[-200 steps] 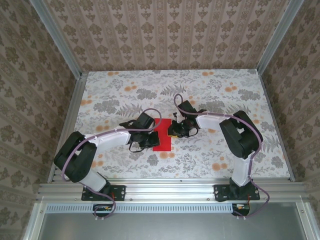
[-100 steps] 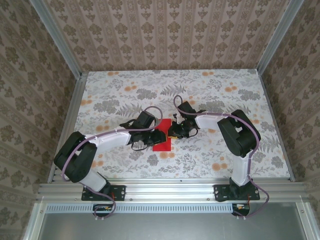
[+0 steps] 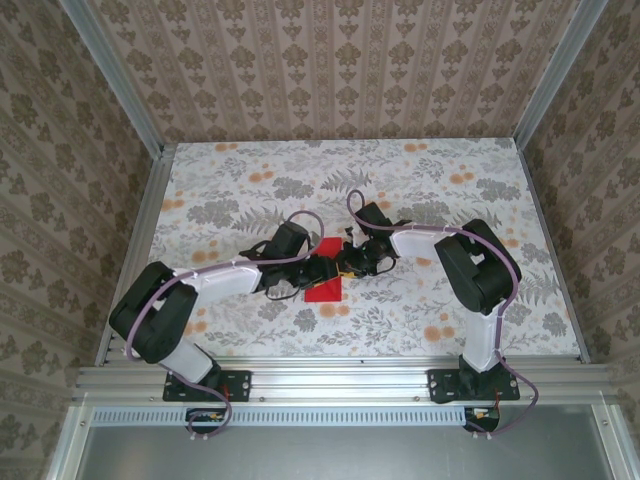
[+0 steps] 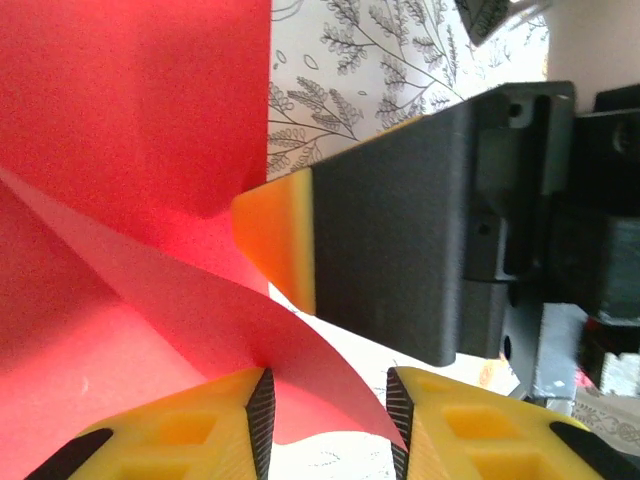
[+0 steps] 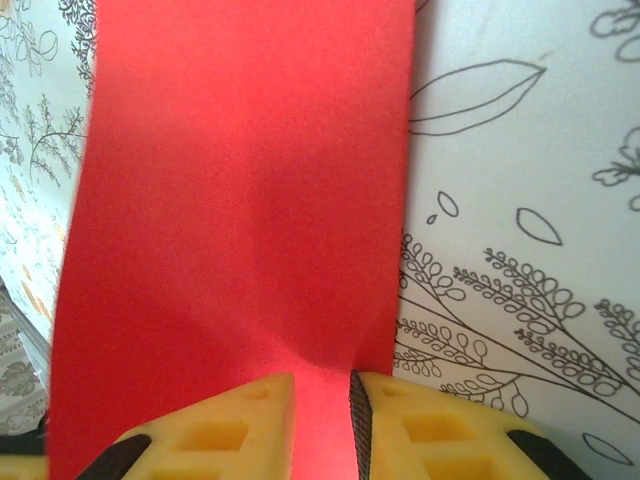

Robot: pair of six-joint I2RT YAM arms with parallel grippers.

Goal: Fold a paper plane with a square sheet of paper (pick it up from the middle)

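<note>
red paper (image 3: 325,288) has its lifted flap between the spread left gripper (image 4: 325,405), the right gripper (image 5: 320,405) narrow over it, pinch unclear.

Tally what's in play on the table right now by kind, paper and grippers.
Red paper sheet: 1
Grippers: 2, the left gripper and the right gripper
Total: 3
</note>
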